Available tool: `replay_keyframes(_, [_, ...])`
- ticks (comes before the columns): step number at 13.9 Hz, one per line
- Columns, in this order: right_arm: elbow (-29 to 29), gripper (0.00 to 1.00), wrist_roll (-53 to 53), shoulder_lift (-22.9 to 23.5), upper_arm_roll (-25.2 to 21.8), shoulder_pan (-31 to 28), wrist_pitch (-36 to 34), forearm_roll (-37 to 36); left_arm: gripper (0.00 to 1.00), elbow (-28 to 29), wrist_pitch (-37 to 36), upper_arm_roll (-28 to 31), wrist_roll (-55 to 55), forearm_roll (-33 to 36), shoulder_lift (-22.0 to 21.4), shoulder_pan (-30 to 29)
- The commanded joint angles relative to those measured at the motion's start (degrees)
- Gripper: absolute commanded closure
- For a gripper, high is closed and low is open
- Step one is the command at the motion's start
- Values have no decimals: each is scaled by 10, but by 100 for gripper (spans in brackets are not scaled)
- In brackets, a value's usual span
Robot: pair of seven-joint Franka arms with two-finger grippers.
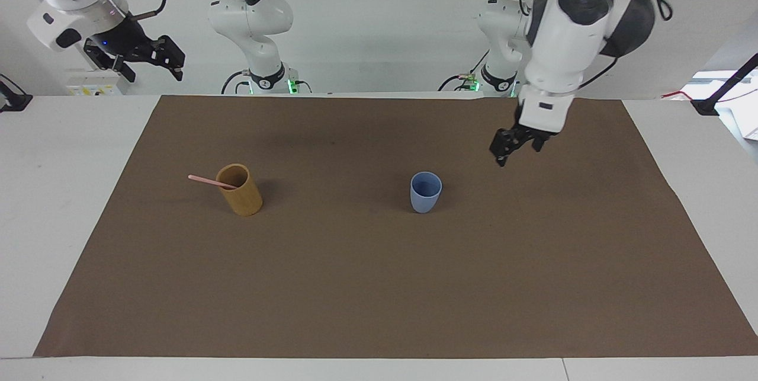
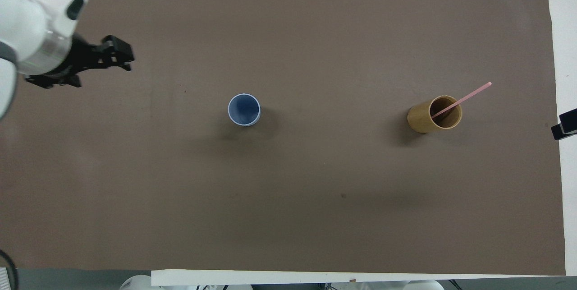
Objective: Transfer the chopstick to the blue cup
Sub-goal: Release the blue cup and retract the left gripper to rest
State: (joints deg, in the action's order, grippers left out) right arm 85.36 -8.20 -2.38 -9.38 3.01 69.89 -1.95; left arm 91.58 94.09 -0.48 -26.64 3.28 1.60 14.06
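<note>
L gripper [image 1: 514, 147] up over mat, fingers apart, empty; blue cup [image 1: 426, 192] upright, light-blue.

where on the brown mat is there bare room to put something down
Bare: the stretch of brown mat between the small light-blue tumbler and the tan-orange cylindrical cup, and the whole strip nearer the robots. Tighter: by the tan cup, where the pale-pink chopstick leans out, and under the raised left gripper. The right gripper waits off the mat.

Chopstick [image 1: 204, 180] leaning in tan cup [image 1: 240, 190]; blue cup [image 1: 426, 191] standing on brown mat [image 1: 379, 286]; left gripper [image 1: 514, 145] hanging over mat, right gripper [image 1: 145, 56] waiting.
</note>
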Motion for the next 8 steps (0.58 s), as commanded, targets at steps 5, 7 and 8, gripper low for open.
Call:
replay_keyframes(5, [167, 0, 7, -33, 5, 2, 255, 40, 0, -33, -70, -7, 179, 0, -15, -109])
replay_keyframes(7, [175, 0, 41, -4, 5, 22, 313, 54, 0, -30, -70, -6, 179, 0, -16, -110])
replay_keyframes(8, [176, 0, 50, 5, 5, 24, 323, 68, 0, -30, -70, -6, 179, 0, -16, -110])
